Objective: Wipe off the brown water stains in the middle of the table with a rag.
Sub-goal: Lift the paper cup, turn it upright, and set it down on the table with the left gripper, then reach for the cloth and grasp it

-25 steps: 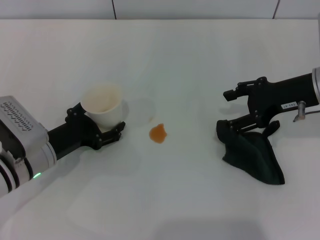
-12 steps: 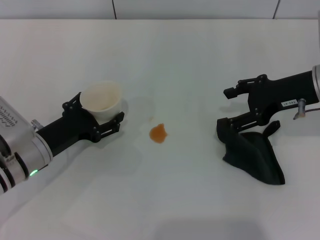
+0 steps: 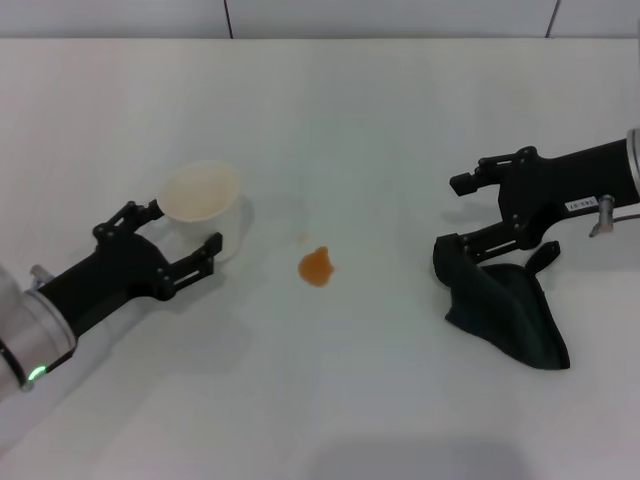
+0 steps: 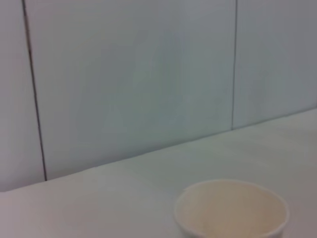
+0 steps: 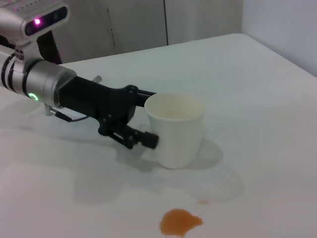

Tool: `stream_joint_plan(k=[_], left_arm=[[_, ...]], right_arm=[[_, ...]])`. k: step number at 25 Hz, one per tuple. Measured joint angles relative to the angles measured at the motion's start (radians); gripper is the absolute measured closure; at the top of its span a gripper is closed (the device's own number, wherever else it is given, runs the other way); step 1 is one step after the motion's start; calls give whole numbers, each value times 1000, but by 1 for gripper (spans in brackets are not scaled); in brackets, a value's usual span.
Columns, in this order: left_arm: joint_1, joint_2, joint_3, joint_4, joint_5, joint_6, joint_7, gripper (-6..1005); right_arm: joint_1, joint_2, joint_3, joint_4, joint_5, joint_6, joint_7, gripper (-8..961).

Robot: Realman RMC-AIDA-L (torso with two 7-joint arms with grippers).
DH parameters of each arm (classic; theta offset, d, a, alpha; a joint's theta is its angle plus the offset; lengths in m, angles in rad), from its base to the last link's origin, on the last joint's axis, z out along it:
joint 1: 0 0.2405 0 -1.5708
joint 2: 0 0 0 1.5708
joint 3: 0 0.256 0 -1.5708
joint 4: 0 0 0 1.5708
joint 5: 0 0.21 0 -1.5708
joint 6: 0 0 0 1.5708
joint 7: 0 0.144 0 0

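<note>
Resting on the plain white table [image 3: 400, 120], the small orange-brown water stain [image 3: 317, 267] lies mid-surface; the left gripper [image 3: 180, 237] stands spread beside an upright white paper cup [image 3: 203, 208]; the right gripper [image 3: 462, 215] gapes over the dark crumpled rag [image 3: 505, 305], lower finger above it.

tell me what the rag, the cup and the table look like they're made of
The rag: soft dark cloth, judging by its loose folds and matte surface. The cup: probably paper or thin plastic, white and matte with a thin rim; the look leaves it open. The table: smooth matte white top, perhaps laminate, since the brown stain sits beaded on it.
</note>
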Motion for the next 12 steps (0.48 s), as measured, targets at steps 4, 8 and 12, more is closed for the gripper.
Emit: stream_joint_plan(k=[4,8,12], left_arm=[[41,1,0,40,1,40,-23,112],[96,8,1,95,7,85,-71,112],[152,21,6,145,18,127,-124,112]], right_arm=[[-6,-3,1,-2,0,-4,0,99],[-7,-5,2,-2,0,-6,0,100],[-7,-5,2,-2,0,-6,0,100]])
